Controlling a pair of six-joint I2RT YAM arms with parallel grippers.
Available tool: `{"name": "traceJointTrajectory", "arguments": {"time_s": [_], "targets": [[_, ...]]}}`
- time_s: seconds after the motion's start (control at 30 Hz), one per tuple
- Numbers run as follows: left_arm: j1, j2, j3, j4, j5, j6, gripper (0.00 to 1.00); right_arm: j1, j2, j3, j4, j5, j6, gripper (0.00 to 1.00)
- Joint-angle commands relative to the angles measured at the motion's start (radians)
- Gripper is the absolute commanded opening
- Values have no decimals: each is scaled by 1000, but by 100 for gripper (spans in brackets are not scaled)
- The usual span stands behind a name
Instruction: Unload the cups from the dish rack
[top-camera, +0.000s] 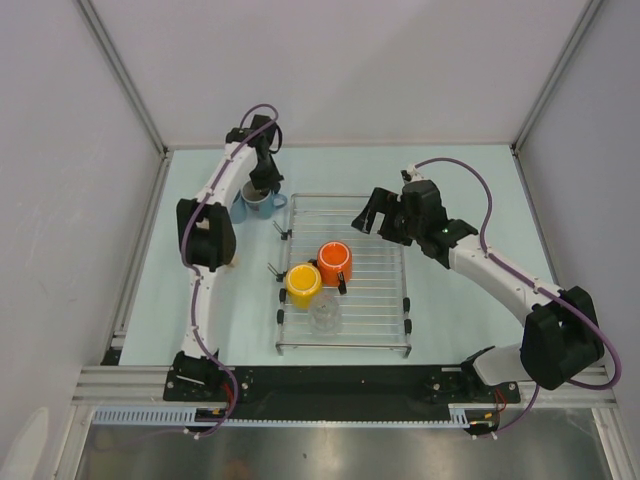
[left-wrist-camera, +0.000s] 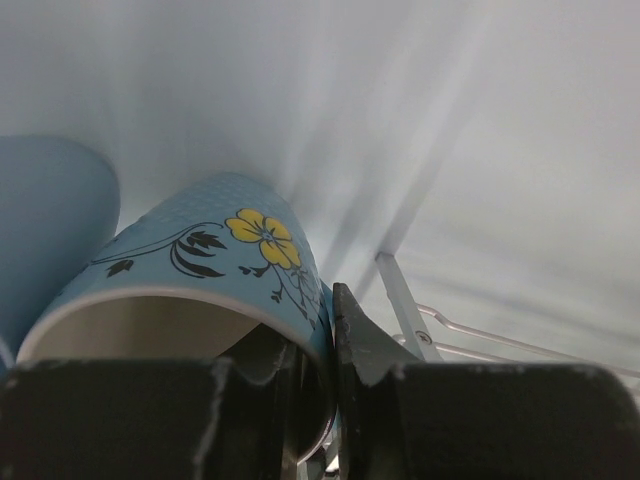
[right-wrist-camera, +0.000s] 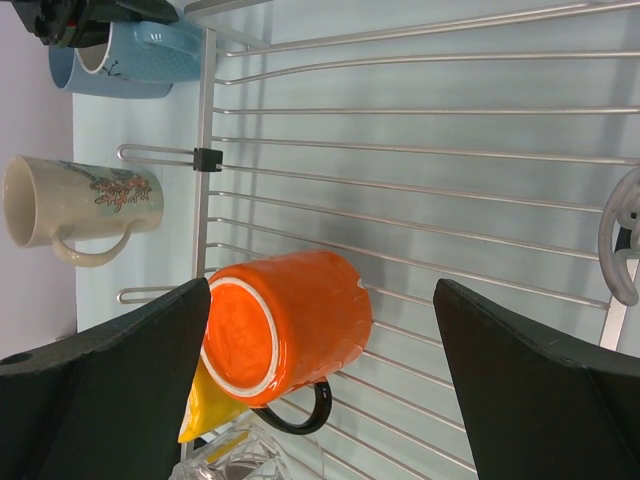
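Right pincer (right-wrist-camera: 322, 290), rack (top-camera: 372, 300), mint tabletop (top-camera: 470, 200), walls (top-camera: 340, 70)

Left arm (top-camera: 215, 188) jaws clamped (right arm (top-camera: 500, 276) jaws agape).

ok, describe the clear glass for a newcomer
Find the flat silver wire dish rack mid-table. Three cups stand on its left half; the small clear glass is nearest the arm bases. Unlike the yellow cup and orange mug, it is see-through.

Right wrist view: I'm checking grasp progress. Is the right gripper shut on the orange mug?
No, the right gripper stands wide open, its fingers far apart over the orange mug on the dish rack.
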Motion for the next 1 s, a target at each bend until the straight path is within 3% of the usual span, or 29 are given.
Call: {"name": "traceJointTrajectory", "arguments": {"time_s": [0.0,0.33,0.97], "targets": [[9,-6,56,-35,-53,-24,0,5,2,14,20,14,8,100],[2,4,42,-44,-114,-6,0,6,6,0,32,8,12,100],[-41,-2,45,25,-51,-1,0,12,14,-15,43,5,17,100]]}}
